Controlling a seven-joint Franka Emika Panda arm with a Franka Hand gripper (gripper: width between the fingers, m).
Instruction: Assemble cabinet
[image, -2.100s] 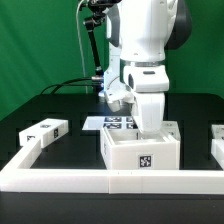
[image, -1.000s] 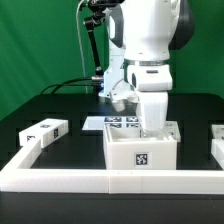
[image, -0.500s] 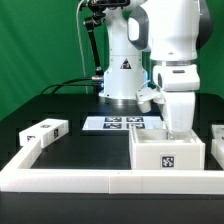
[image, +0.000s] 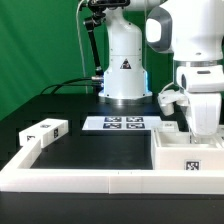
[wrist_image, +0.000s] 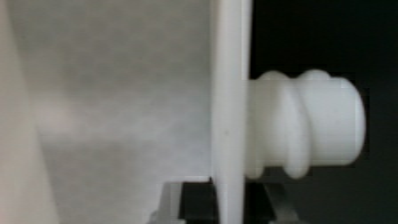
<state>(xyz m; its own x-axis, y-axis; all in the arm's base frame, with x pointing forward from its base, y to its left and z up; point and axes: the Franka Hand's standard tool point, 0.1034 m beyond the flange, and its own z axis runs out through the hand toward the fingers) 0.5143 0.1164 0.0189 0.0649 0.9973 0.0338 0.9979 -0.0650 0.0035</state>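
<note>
I am watching the black table (image: 90, 150), with the arm (image: 195, 40) reaching down at 2 o'clock in the exterior view. The border rail (image: 80, 174) is running along the front. The cabinet (image: 185, 160) is sitting at 4 o'clock, just behind that rail. The marker board (image: 122, 124) is lying near centre, with 1 loose white panel (image: 45, 131) at 9 o'clock. The gripper (image: 204, 122) is clamping the cabinet's back wall, its 2 fingers (wrist_image: 192, 200) flanking the wall's edge.
</note>
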